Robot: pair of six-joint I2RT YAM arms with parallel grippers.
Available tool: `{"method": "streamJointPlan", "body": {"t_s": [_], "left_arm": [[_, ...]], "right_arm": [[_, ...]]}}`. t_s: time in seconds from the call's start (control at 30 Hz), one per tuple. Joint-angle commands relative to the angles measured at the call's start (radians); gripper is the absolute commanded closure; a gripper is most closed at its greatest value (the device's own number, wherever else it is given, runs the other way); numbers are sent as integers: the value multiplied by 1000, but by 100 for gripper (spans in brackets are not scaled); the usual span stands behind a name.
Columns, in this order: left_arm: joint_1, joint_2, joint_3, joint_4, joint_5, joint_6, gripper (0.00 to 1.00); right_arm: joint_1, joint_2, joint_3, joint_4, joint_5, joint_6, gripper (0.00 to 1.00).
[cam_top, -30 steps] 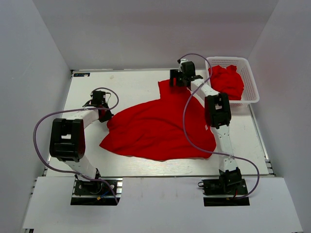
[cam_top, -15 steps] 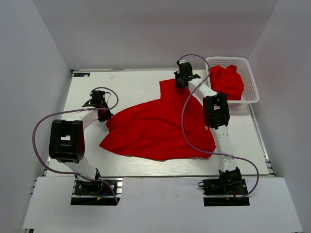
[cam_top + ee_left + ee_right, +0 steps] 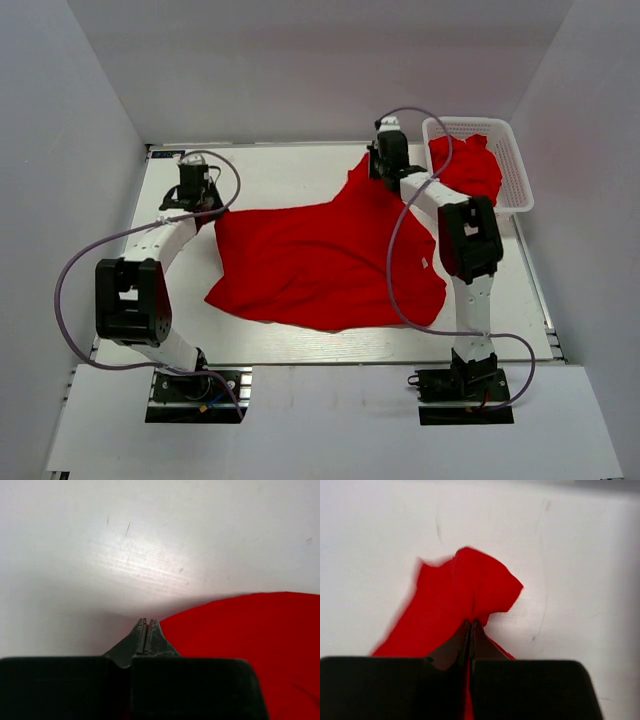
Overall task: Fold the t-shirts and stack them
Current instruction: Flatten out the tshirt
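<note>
White walls close in a pale tabletop [image 3: 270, 175]. Across its middle lies one red t-shirt [image 3: 320, 265], spread wide but rumpled, with its near edge toward the arm bases and its far edge stretched between the two arms. The right gripper [image 3: 471, 623] has its jaws pressed together on a bunch of cloth at the far right corner, and a tuft pokes out past the tips. That corner stands up off the tabletop in a peak just beside the white lattice basket [image 3: 470, 122]. The left gripper [image 3: 146, 623] is also closed, at the far left corner. The red edge meets its tips and it seems to pinch the hem, though the wrist view shows very little cloth between the jaws. A second t-shirt [image 3: 465, 165] sits crumpled in the basket at the far right of the tabletop.

The fabric looks light, thin and wholly limp. It will sag wherever it is not held and will likely slide easily over the smooth surface. It will hold a crease only once it is laid down. A shallow pinch like the one on the left could slip free under tension. The safest holds are probably two matching corners of one edge, taken deep enough to trap a doubled layer. The cloth between them should be kept just taut so it settles flat rather than bunching.
</note>
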State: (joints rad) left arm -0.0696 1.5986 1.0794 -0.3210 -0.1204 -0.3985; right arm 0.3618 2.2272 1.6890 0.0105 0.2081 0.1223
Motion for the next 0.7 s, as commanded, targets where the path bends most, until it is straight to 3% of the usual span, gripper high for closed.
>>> {"method": "streamJointPlan", "body": {"t_s": [0.0, 0.17, 0.4, 0.67], "left_arm": [[-6, -123, 76, 42, -22, 44, 100], [-6, -262, 99, 97, -33, 88, 100], [-6, -440, 126, 148, -10, 147, 100], [-6, -615, 264, 102, 68, 224, 100]], "right_arm": [[-6, -210, -53, 317, 63, -18, 100], [-7, -451, -248, 508, 168, -84, 100], [-9, -714, -363, 543, 231, -179, 100], [-7, -1067, -408, 470, 142, -250, 100]]}}
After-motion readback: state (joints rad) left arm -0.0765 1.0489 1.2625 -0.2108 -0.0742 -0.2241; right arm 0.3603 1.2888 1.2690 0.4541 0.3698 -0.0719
